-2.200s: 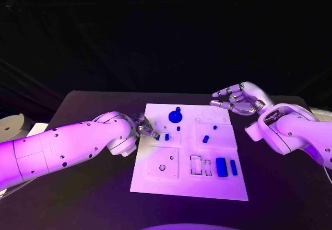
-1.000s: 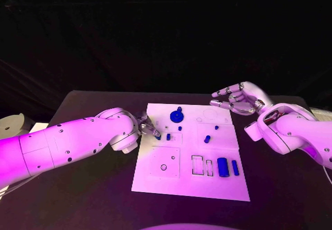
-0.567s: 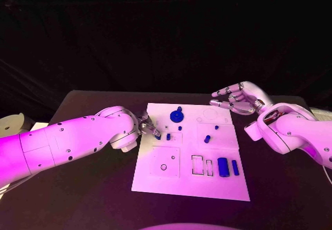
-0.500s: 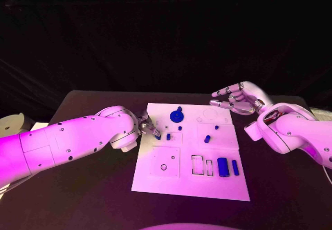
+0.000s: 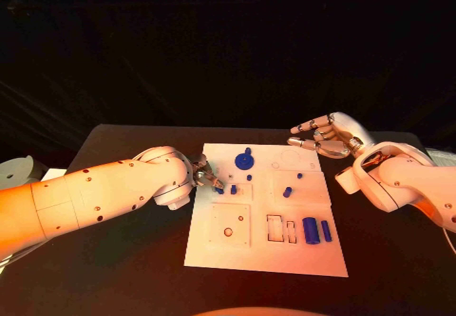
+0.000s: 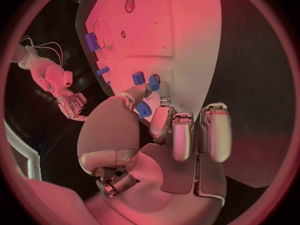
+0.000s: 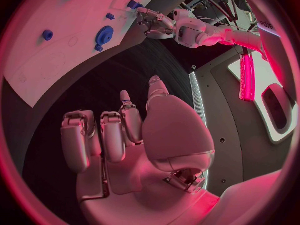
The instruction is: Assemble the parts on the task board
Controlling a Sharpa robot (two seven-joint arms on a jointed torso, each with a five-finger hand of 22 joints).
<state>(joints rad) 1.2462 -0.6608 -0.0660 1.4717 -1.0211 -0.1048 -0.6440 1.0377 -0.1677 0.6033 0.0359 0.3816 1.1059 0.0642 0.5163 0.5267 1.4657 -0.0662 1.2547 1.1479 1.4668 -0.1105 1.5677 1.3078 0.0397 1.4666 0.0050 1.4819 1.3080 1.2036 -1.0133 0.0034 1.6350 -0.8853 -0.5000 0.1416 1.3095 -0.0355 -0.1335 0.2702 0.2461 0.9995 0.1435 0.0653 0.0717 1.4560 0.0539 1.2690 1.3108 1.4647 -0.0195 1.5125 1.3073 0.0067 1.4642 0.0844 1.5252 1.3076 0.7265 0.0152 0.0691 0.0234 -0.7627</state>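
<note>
The white task board (image 5: 266, 253) lies mid-table. My left hand (image 5: 203, 174) is at the board's left edge and pinches a small blue part (image 6: 144, 109) between thumb and a finger, just above the board (image 6: 187, 35). Another small blue part (image 5: 234, 189) stands in the board right beside it. A blue gear (image 5: 244, 160) sits near the far edge, and it shows too in the right wrist view as the gear (image 7: 104, 35). My right hand (image 5: 324, 137) hovers over the board's far right corner, fingers apart and half curled, holding nothing.
Small blue pegs (image 5: 287, 192) stand in the board's right half. Two blue cylinders (image 5: 311, 230) lie beside empty rectangular slots (image 5: 273, 227). A square recess with a small hole (image 5: 228, 231) sits at the near left. Black table (image 5: 124, 263) surrounds the board.
My left arm has eased a little farther over the table, while its hand stays at the same spot on the board's left edge. The right hand has not moved.
</note>
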